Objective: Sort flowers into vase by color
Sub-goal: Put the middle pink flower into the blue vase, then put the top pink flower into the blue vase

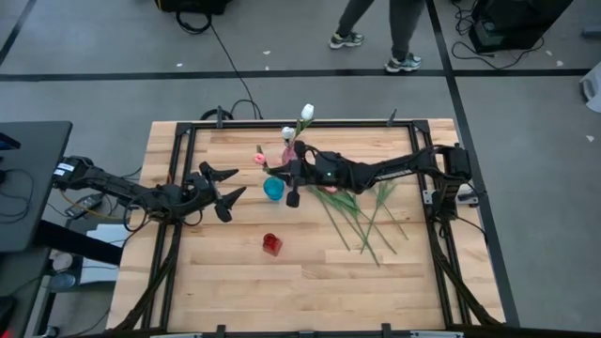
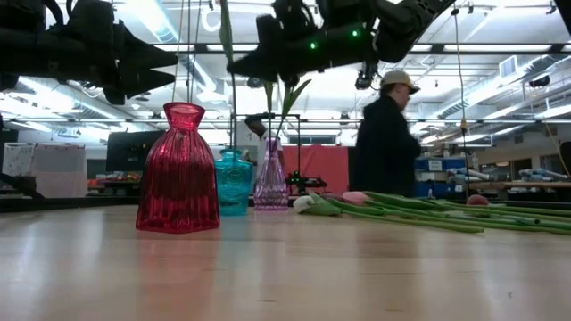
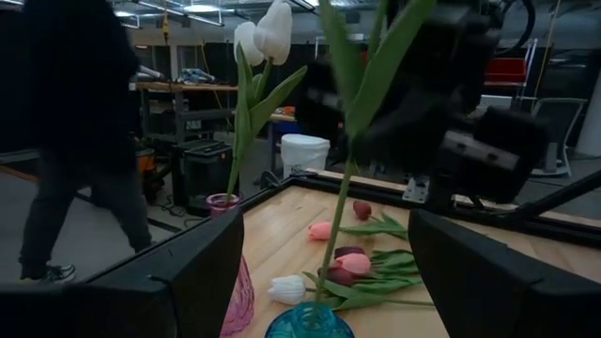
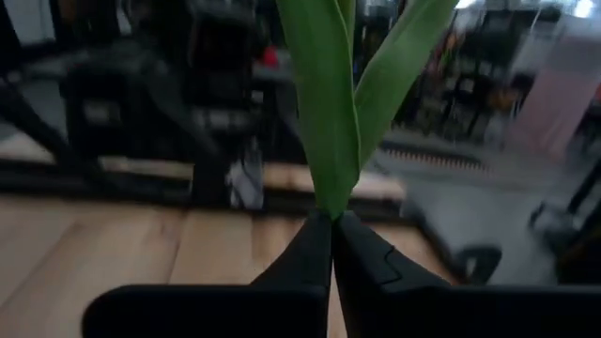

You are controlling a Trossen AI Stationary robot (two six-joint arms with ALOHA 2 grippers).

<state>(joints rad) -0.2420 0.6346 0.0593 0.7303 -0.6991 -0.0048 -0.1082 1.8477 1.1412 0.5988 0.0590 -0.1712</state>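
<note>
The right gripper [image 4: 331, 225] has its jaws clenched on a green tulip stem [image 4: 329, 122], whose leaves rise straight from the pinched tips. In the high view this gripper [image 1: 293, 174] hangs near the middle of the frame, just right of the blue vase [image 1: 273, 190], and the left wrist view shows the held stem [image 3: 336, 225] reaching down into that vase's mouth [image 3: 310, 324]. The left gripper [image 1: 225, 186] waits left of centre with its jaws released and spread wide, holding nothing, pointed toward the vases.

Just above the blue vase in the high view stands a pink vase [image 1: 287, 153] holding two white tulips [image 1: 306, 113]. A red vase [image 1: 271, 244] stands apart, lower in the frame. A loose bunch of tulips [image 1: 362, 211] lies flat on the bench right of centre, their stems fanning toward the lower right.

The bench [image 1: 235, 282] is pale wooden planking framed by black rails. Around it is grey floor crossed with dark tape lines and cables. A person [image 2: 384, 147] in dark clothes and a hat stands beyond the bench in a workshop with ceiling strip lights.
</note>
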